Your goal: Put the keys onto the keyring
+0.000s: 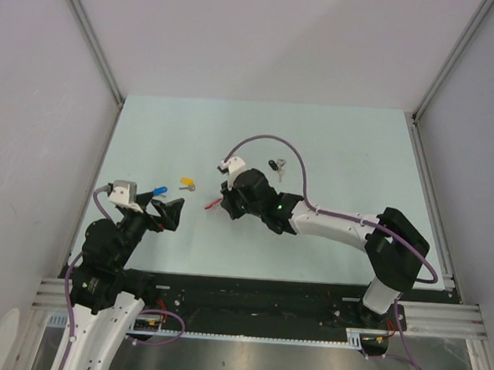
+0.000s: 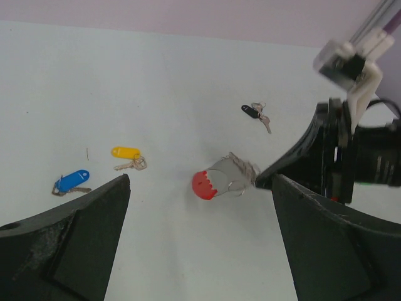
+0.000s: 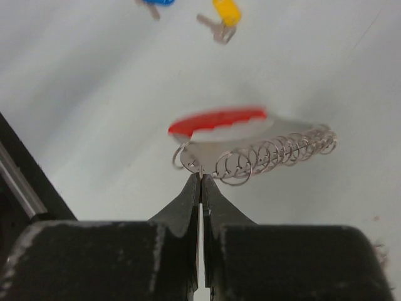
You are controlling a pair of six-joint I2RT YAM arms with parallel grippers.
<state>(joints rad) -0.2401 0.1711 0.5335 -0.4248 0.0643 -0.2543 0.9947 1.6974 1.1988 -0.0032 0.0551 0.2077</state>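
Note:
The keyring (image 3: 219,122) is a red band joined to a pale grey plate with several small wire rings. My right gripper (image 3: 201,180) is shut on its grey edge and holds it a little above the table; it also shows in the top view (image 1: 213,205) and in the left wrist view (image 2: 216,182). My left gripper (image 2: 200,210) is open and empty, facing the keyring from the left, apart from it. A yellow-tagged key (image 1: 188,182), a blue-tagged key (image 1: 159,189) and a black-tagged key (image 1: 275,165) lie loose on the table.
The pale table (image 1: 333,148) has grey walls on three sides and a black rail (image 1: 248,298) along the near edge. The right arm (image 1: 337,228) reaches across the middle. The yellow key (image 2: 125,152) and blue key (image 2: 72,181) lie left of the keyring.

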